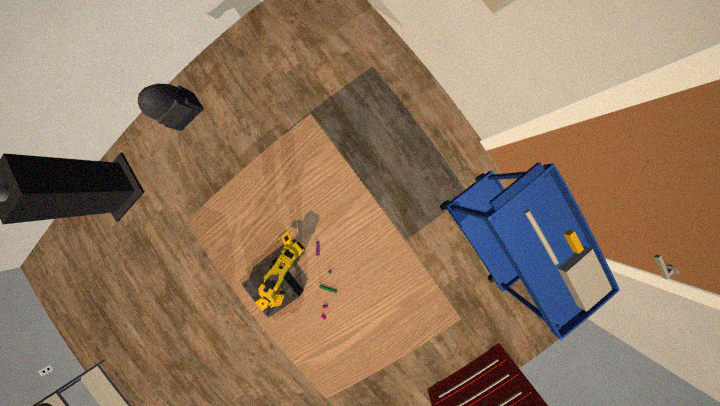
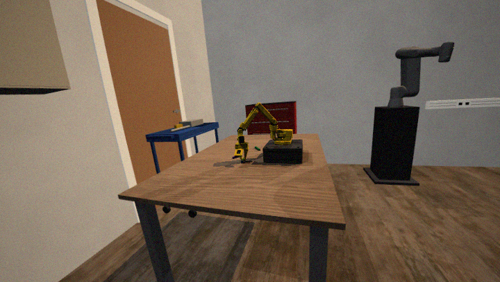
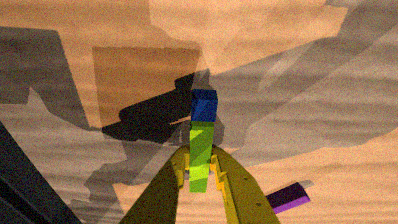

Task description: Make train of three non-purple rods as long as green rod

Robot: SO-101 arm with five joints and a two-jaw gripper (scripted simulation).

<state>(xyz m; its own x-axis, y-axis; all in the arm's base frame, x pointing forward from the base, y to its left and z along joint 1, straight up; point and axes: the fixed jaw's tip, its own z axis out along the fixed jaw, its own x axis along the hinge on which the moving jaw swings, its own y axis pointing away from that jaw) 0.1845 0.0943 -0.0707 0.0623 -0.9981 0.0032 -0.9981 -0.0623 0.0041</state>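
Pinching a lime rod between its two yellow jaws, the gripper hangs low over the wooden table. A small blue rod sits right at the far end of the lime one, so it looks like the train has begun: blue 1 and lime 5 make 6, and a magenta 2 would bring it to 8. That is only my guess. Two little magenta rods lie apart from the arm, and the green rod lies flat between them and another tiny blue piece. A purple rod lies just beside the gripper and must stay out. All the rods are smooth, square-edged sticks with bright, plain colours. The table shows wavy wood grain with dark shadows across it.
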